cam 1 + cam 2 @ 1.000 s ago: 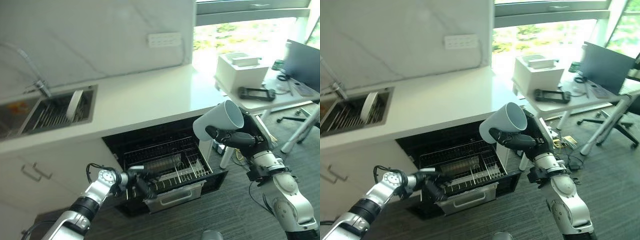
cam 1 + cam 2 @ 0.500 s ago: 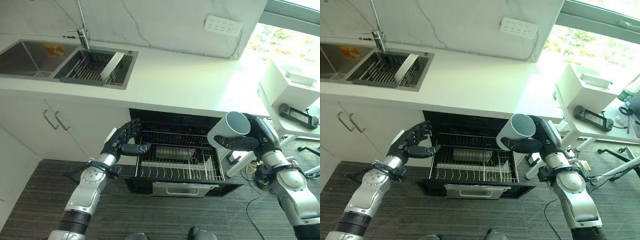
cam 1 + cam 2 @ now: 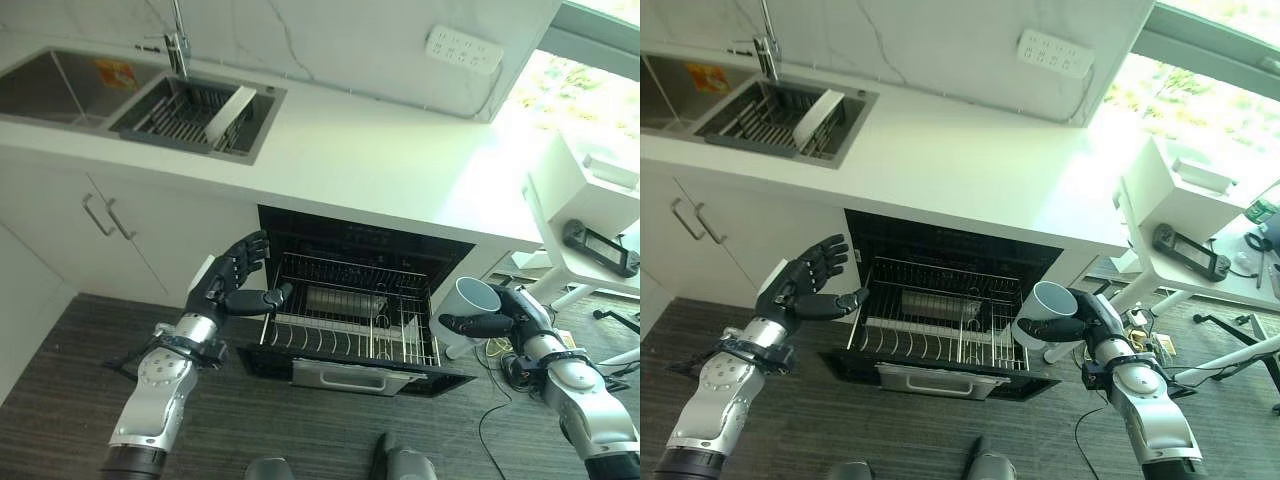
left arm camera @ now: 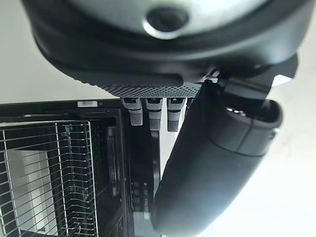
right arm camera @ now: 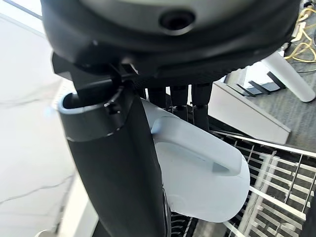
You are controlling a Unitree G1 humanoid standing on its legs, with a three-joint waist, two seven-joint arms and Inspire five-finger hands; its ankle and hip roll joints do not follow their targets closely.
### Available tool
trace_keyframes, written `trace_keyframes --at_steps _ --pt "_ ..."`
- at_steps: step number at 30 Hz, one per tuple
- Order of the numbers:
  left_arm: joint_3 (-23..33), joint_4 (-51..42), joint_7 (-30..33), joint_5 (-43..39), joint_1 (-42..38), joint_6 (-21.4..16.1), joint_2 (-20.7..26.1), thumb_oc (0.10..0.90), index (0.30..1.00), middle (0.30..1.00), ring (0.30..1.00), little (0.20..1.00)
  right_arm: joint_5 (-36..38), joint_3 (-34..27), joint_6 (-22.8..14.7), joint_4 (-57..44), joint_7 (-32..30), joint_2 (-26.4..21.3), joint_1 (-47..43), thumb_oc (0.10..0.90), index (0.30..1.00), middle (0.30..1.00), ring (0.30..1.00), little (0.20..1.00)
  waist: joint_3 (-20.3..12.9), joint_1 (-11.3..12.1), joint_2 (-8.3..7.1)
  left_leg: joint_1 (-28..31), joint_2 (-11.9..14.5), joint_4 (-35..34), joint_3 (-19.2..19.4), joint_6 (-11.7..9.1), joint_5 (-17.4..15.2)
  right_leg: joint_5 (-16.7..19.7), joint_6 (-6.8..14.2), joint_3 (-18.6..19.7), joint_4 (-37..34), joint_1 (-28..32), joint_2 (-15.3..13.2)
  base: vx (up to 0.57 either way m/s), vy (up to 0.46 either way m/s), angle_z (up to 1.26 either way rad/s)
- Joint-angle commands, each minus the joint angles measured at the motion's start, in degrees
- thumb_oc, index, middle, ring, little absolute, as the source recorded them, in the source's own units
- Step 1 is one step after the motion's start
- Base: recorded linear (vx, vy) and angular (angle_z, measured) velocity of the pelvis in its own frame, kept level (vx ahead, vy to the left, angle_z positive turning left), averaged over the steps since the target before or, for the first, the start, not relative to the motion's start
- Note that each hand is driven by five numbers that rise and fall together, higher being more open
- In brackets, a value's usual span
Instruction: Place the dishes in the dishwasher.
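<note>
Right hand (image 3: 1090,322) clenched on one white mug (image 3: 1044,308), just right of the pulled-out dishwasher rack (image 3: 940,335).
Left hand (image 3: 235,286) fingers spread, holding nothing, left of the rack. Versus 0.5 s ago: mug lower, down at rack level. One plate (image 3: 229,112) stands in the sink (image 3: 60,88) on the counter (image 3: 400,180).

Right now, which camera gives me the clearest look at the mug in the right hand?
The right eye view: the whole mug shows, rim up, gripped by the right hand at the right end of the pulled-out dishwasher rack. The left eye view shows the same, nearer its edge. The right wrist view shows its side and handle, partly behind the thumb.
</note>
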Motion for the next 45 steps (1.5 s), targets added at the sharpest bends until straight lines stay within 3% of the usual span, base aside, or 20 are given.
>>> trace_keyframes --at_steps 1,3,5,11,15,23,45 --pt "-4.0 -10.4 2.2 -5.8 -9.1 -9.5 1.8 0.800 0.900 0.900 0.900 0.900 -0.9 -2.0 -5.4 0.7 -8.8 -5.6 -11.9 0.400 0.300 0.300 0.300 0.300 0.9 1.3 4.75 3.0 0.6 -7.1 5.4 2.8 -4.6 -1.4 3.9 1.4 5.2 -8.6 0.1 -0.49 -0.037 0.37" --pt "-6.0 -10.8 5.7 -9.1 -15.1 -10.5 4.3 0.800 0.900 0.900 0.900 0.900 -1.2 -0.6 -5.5 2.9 -11.8 -9.0 -21.2 0.400 0.300 0.300 0.300 0.300 5.4 1.1 6.50 -2.6 -0.1 -7.1 5.4 3.0 -3.4 -1.7 3.4 2.7 5.2 -12.6 0.0 -0.62 0.139 -0.20" --pt "-8.0 -10.0 7.3 -10.5 -19.0 -12.0 4.3 0.800 0.900 0.900 0.900 0.900 -0.4 1.4 -6.9 6.5 -13.9 -12.2 -28.2 0.400 0.300 0.300 0.300 0.300 7.7 1.3 7.84 -5.8 -0.3 -7.1 5.8 3.1 -3.0 -2.8 3.4 3.7 5.2 -14.3 0.0 -0.44 0.153 -0.15" --pt "-8.9 -10.0 8.7 -10.3 -20.4 -14.6 4.3 0.800 0.900 0.900 0.900 0.900 1.1 3.0 -8.6 9.7 -14.7 -17.6 -34.9 0.400 0.300 0.300 0.300 0.300 8.3 1.1 9.31 -8.6 -0.8 -7.1 6.5 3.0 -2.4 -4.5 3.3 5.0 5.2 -16.6 0.6 -0.11 0.096 -0.13" --pt "-8.9 -11.0 9.2 -11.8 -20.6 -15.8 3.8 0.800 0.900 0.900 0.900 0.900 0.6 3.4 -7.7 9.6 -13.6 -19.7 -37.5 0.400 0.300 0.300 0.300 0.300 7.7 0.8 9.86 -8.9 -1.2 -7.1 6.6 2.7 -2.5 -4.9 3.1 5.9 5.2 -17.8 0.8 -0.01 0.102 -0.13" --pt "-9.4 -12.2 9.5 -12.0 -20.9 -18.2 2.6 0.800 0.900 0.900 0.900 0.900 -0.7 5.0 -5.8 8.5 -11.3 -19.0 -38.1 0.400 0.300 0.300 0.300 0.300 7.4 0.6 10.01 -8.4 -1.7 -7.1 6.1 3.0 -3.2 -4.7 3.0 6.2 5.2 -18.8 1.0 0.01 0.040 -0.04" --pt "-11.1 -11.9 10.0 -13.5 -24.8 -20.3 1.6 0.800 0.900 0.900 0.900 0.900 -1.1 13.8 -2.5 14.7 -6.7 -15.6 -47.3 0.400 0.300 0.300 0.300 0.300 8.5 2.0 11.21 -9.5 -2.6 -7.1 5.4 3.3 -3.1 -5.5 2.2 5.7 5.2 -19.7 1.2 0.00 0.004 0.00"
